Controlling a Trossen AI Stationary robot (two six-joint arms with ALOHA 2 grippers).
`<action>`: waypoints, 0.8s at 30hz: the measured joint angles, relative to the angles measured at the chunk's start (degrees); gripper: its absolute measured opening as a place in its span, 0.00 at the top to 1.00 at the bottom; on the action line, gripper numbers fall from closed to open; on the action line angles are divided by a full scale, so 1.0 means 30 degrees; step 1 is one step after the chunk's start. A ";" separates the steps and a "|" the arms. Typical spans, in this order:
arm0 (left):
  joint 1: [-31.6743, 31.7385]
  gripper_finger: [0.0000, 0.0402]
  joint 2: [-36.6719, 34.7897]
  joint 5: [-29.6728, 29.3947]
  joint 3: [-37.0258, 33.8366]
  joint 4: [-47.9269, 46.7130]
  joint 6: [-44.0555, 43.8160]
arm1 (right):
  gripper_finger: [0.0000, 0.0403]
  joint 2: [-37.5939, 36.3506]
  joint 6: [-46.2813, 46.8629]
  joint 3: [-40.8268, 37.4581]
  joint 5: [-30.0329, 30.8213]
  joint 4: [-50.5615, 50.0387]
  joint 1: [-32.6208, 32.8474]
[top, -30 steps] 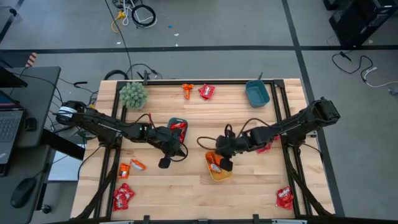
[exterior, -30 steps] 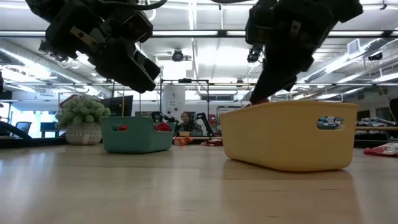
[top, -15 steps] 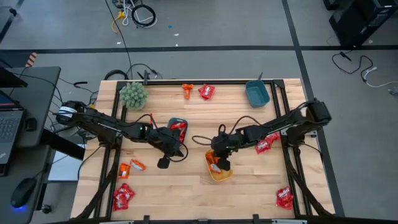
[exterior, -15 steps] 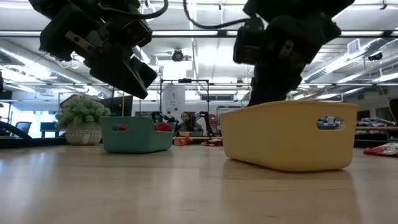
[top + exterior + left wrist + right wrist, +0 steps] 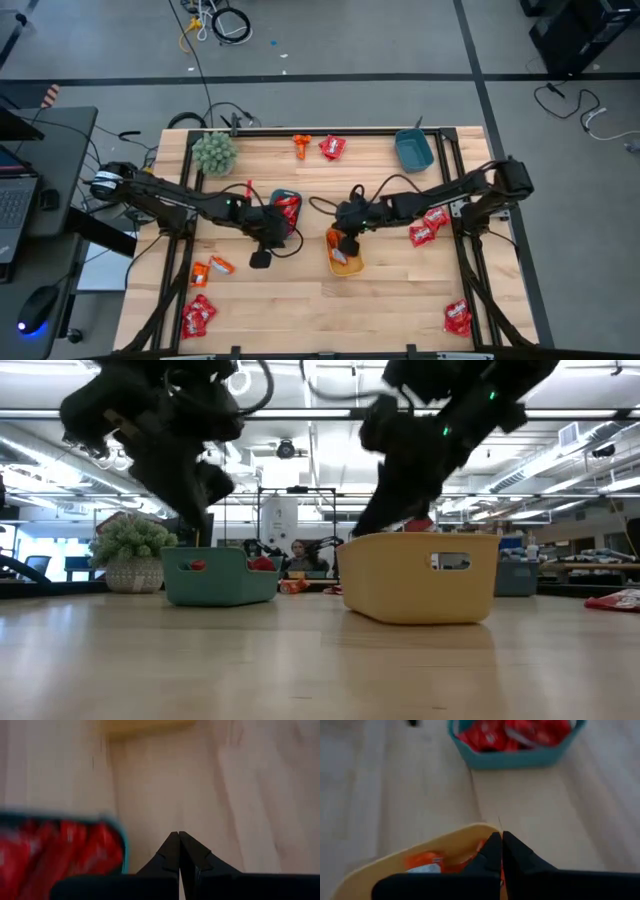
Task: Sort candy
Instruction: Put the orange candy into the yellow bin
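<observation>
Orange candies (image 5: 427, 863) lie in the yellow tray (image 5: 345, 252) at the middle of the wooden bench (image 5: 400, 300), with the right end effector (image 5: 501, 840) at its rim, fingers shut on it and moving the tray along. Red candies (image 5: 512, 731) fill the teal tray (image 5: 285, 208) just beside it, where the left end effector (image 5: 178, 842) hovers, pressed together and empty. More red and orange candies (image 5: 205, 293) lie loose near the bench edges

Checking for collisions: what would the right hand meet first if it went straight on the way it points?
Probably the bare table, just past the yellow tray's rim held in the shut tips of the right hand. Beyond that lies the teal tray of red candy. Depth is unclear.
</observation>
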 joint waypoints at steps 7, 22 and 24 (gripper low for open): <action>-0.1468 1.00 0.0000 0.0014 0.0664 -0.5734 -0.3295 | 1.00 -0.3468 -0.2510 -0.0075 0.0797 -0.1498 -0.0007; -0.7094 0.90 0.0000 0.0255 0.0664 -1.1492 -0.8271 | 1.00 -0.4749 -0.3148 -0.1457 0.1027 -0.1804 -0.0036; -0.7329 0.84 0.0000 0.0245 0.0664 -1.1474 -0.8439 | 1.00 -0.4757 -0.3148 -0.1457 0.1027 -0.1640 -0.0036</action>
